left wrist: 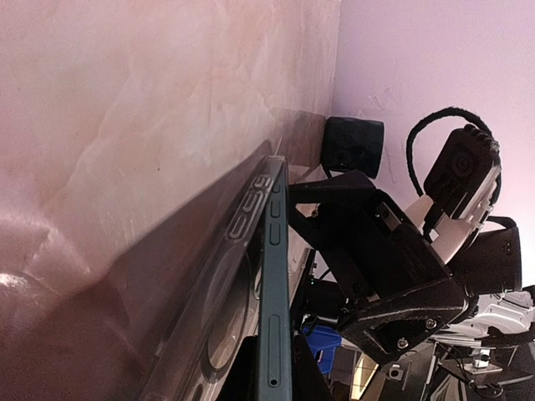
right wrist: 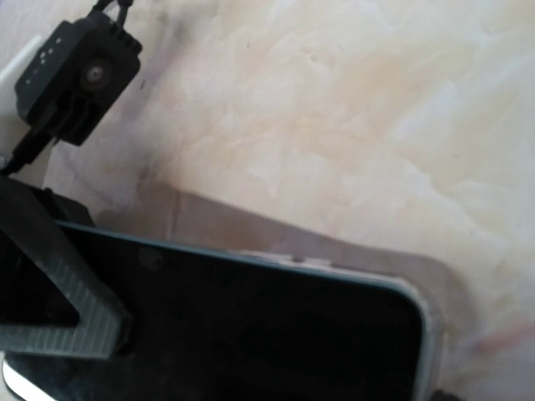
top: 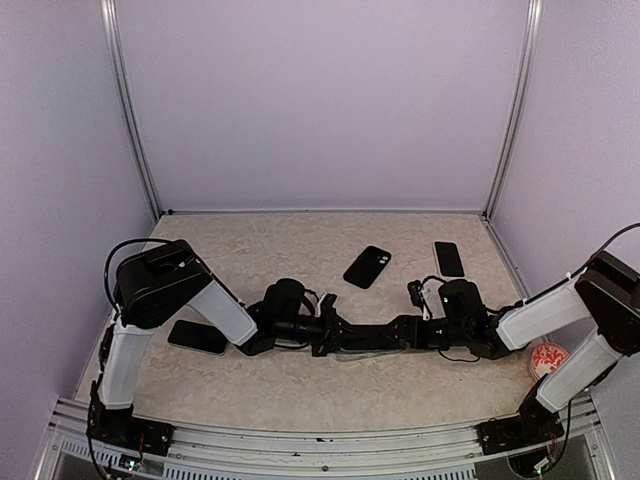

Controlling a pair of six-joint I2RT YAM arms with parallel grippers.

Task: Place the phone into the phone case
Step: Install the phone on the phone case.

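**A:** Lilac walls, a beige marbled desk (top: 300, 240). What does the top view give?

**B:** Both arms lie low and meet mid-desk. The left pincer (top: 325, 328) and the right pincer (top: 405, 330) face each other with the phone (top: 368, 336) as a dark bar between them. Other black phones (top: 367, 266) (top: 449, 259) (top: 197, 337) lie flat, well apart from the work. From up here I can't tell how wide either pincer stands.

**A:** And the left wrist view?

**B:** The phone is seen edge-on, its side buttons showing, with the phone case (left wrist: 213, 326) as a translucent shell lying against its back. The right pincer's black frame reaches in at that edge. The left pincer's own fingers aren't clear, so I can't tell its opening or grip.

**A:** The right wrist?

**B:** A dark screen with a teal rim fills the bottom of the view. The pale case lip wraps its rounded corner, and a ribbed grey pad (right wrist: 71, 305) lies on the glass at left. I can't say whose pad it is, nor how far the right pincer is spread.

**A:** So which step is this?

**B:** Seating, I'd judge. The phone is in or on the case at that corner, but I can't confirm the other edges.

**A:** And next?

**B:** Probably firm, even pressing along the rim while the other pincer steadies the shell. Skewed force could pop the seated corner out.
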